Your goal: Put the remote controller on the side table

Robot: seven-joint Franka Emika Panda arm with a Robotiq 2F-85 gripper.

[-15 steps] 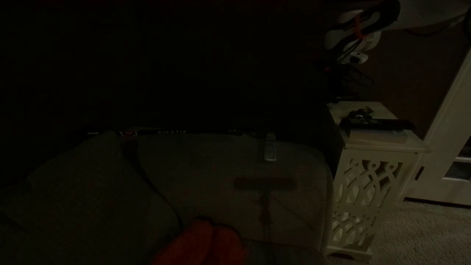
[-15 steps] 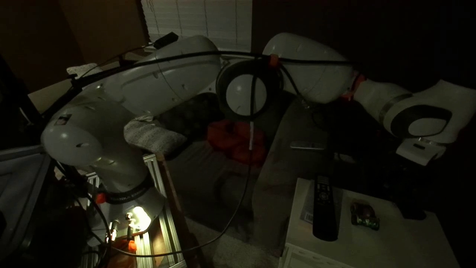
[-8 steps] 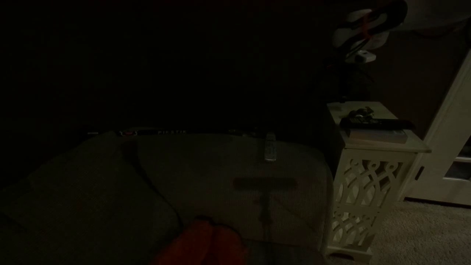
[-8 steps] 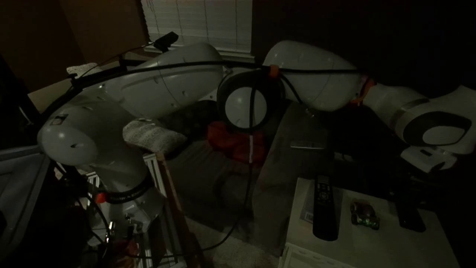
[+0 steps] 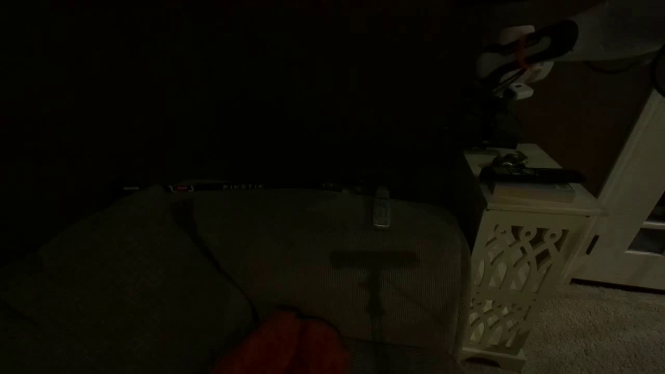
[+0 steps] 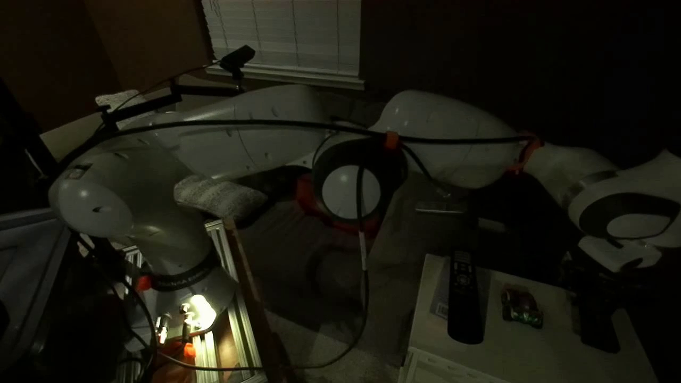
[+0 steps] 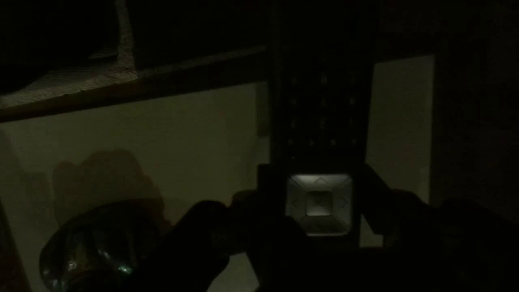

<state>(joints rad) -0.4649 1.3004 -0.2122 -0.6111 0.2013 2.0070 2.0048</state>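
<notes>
The remote controller [image 7: 322,113] is a slim black remote with a silver square pad. It fills the space between my gripper's fingers [image 7: 318,198] in the wrist view, and both fingers touch its sides. In an exterior view my gripper [image 6: 596,292] is dark, with the remote [image 6: 601,332] below it over the far-right end of the white side table [image 6: 532,356]. The table's lattice side shows in an exterior view [image 5: 530,297], and its pale top is under the remote in the wrist view [image 7: 182,134]. It is too dark to tell whether the remote touches the top.
Another black remote [image 6: 465,303] lies on a book [image 6: 439,298] on the table. A small toy car [image 6: 521,307] stands between it and my gripper; it also shows in the wrist view [image 7: 101,247]. A grey remote [image 5: 382,210] lies on the couch arm beside the table.
My arm has come down, bringing the gripper and held remote lower over the table's end and slightly to the right in both exterior views. The other objects have not moved.
</notes>
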